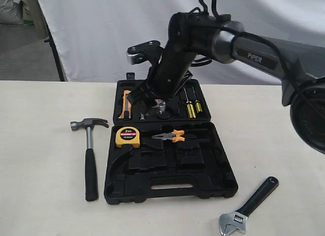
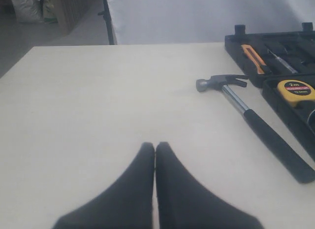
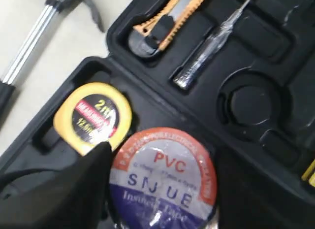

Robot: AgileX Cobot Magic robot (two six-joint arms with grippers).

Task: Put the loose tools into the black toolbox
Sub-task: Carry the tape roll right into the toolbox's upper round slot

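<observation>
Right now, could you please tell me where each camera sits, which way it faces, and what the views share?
Exterior view: off the arms, facing the black toolbox; right arm shows.
Left wrist view: on the left arm, looking across the table toward the hammer; shut left gripper shows.
Right wrist view: looking down into the black toolbox; right gripper holding the tape roll shows.
All share the tape measure.

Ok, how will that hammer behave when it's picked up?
Probably head-heavy: the hammer has a steel head on a thin shaft, so gripped by the black handle it would likely tip head-down. The polished shaft looks slippery; the handle seems grippier.
</observation>
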